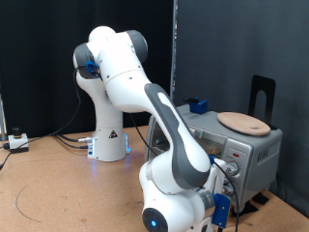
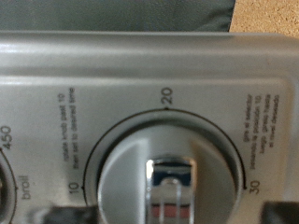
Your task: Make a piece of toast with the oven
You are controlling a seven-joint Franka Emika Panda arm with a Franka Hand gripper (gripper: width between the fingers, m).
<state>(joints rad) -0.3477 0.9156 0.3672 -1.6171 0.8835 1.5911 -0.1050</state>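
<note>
Two views: exterior first, then wrist.
Exterior, arm: the white Panda arm (image 1: 130,82) folds down low at the bottom of the frame, wrist pushed right up against the oven's front, probably so the hand meets the control panel square-on.
Exterior, oven: the silver toaster oven (image 1: 239,147) sits at the exterior view's right, with a round wooden plate (image 1: 242,123) resting on its roof.
Exterior, gripper: the gripper (image 1: 224,184) is tucked in by the knobs, mostly hidden behind the wrist, so honestly can't tell if the fingers are spread or pinched.
Exterior, toast: no slice of bread shows anywhere; can't say whether it's inside.
Wrist, timer knob: camera is nose-to-nose with the round timer knob (image 2: 164,179), dial marks 10, 20 and 30 around it.
Wrist, panel: a 450 and "broil" marking sits at the edge, from the neighbouring dial.
Wrist, fingers: not clearly visible, just a blurry dark bit in each bottom corner.
Guess: it's lined up like this to work the timer.
</note>
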